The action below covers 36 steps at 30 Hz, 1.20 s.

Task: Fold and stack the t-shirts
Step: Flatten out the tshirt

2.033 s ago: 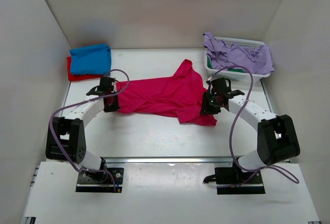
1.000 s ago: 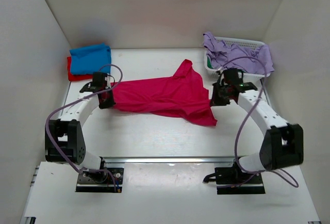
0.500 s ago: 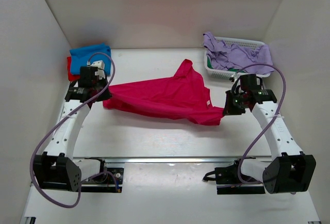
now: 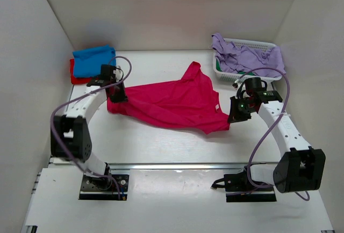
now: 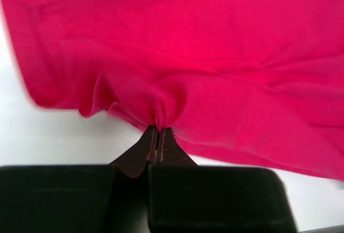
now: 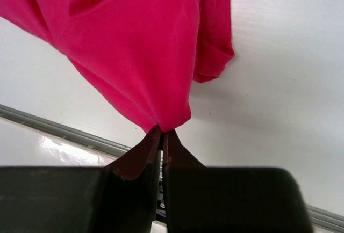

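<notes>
Top external view: we hold a crimson-pink soft cloth t-shirt [image 4: 172,101] over the white desk [image 4: 161,144].
Left hand [image 4: 114,97]: pinching its left edge.
Right hand [image 4: 233,117]: pinching its right corner.

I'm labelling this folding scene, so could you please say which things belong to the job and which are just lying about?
Job: crimson-pink t-shirt, held by left gripper and right gripper; blue t-shirt on red t-shirt.
Lying about: white basket; lilac cloth in it.
</notes>
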Tool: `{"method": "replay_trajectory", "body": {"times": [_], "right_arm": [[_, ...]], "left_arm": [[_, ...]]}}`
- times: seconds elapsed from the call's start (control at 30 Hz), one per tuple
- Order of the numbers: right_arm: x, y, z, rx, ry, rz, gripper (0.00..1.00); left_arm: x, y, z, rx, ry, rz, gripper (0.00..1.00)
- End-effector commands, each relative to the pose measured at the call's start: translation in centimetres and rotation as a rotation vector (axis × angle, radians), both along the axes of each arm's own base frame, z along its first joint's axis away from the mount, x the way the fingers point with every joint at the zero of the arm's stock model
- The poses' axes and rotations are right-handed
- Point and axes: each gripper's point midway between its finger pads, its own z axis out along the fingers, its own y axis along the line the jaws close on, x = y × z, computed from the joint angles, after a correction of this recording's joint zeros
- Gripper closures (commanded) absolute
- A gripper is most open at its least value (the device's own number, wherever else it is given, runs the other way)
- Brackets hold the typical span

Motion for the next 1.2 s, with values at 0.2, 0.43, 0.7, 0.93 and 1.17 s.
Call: {"method": "replay_trajectory", "body": {"times": [0.2, 0.43, 0.7, 0.93, 1.17], "right_arm": [[2.8, 0.8, -0.7, 0.016, -0.01, 0.001, 1.0], [3.8, 1.0, -1.0, 0.015, -0.001, -0.007, 1.0], [3.9, 1.6, -0.9, 0.029, -0.001, 0.0, 1.0], [3.4, 2.1, -1.0, 0.037, 0.004, 0.008, 1.0], [3.4, 2.0, -1.4, 0.036, 0.004, 0.005, 1.0]], "left_arm": [[8.4, -2.2, -4.0, -0.066, 0.015, 0.006, 1.0], [9.1, -1.4, -4.2, -0.099, 0.003, 0.033, 0.32], [6.4, -0.1, -3.9, -0.038, 0.032, 0.022, 0.49], [4.2, 0.9, -5.8, -0.023, 0.081, 0.05, 0.52], [4.8, 1.3, -5.7, -0.01, 0.065, 0.07, 0.48]]}}
